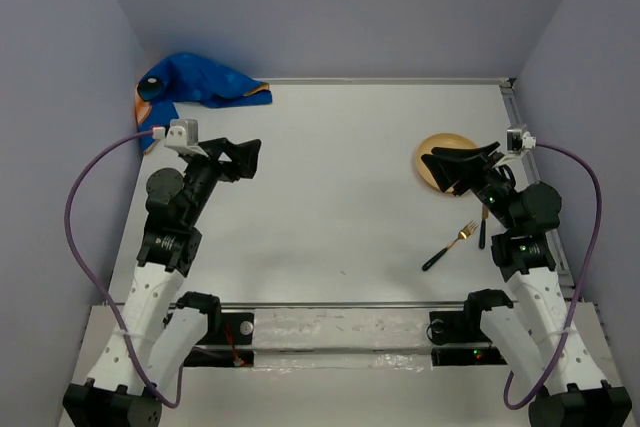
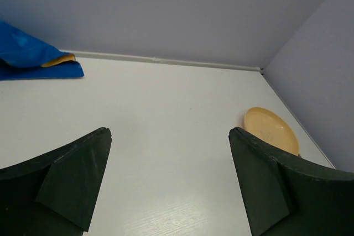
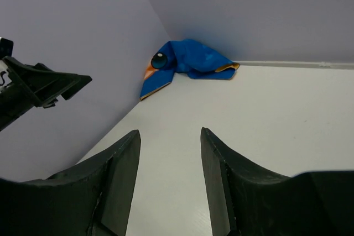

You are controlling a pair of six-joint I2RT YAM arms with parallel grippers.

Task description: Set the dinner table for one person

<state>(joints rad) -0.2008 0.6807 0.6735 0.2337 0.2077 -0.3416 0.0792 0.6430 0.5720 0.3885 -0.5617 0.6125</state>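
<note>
The left gripper [image 2: 168, 136], closest, has jaws wide apart, holding nothing. The right gripper [image 3: 168, 134] is half open, empty too. The white dinner table [image 1: 340, 197] fills the middle of the frame, flat; I cannot tell its longer side.

Left arm [image 1: 172, 222] folded, elbow bent, wrist pointing right toward centre. Left gripper [image 1: 246, 159] jaws spread fully wide, nothing between them. Right arm [image 1: 525, 237] roughly mirrors it, wrist pointing left. Right gripper [image 1: 442, 172] jaws partly apart, empty (clearly narrower gap than the left). Both grippers hang in the air, touching nothing.
</note>
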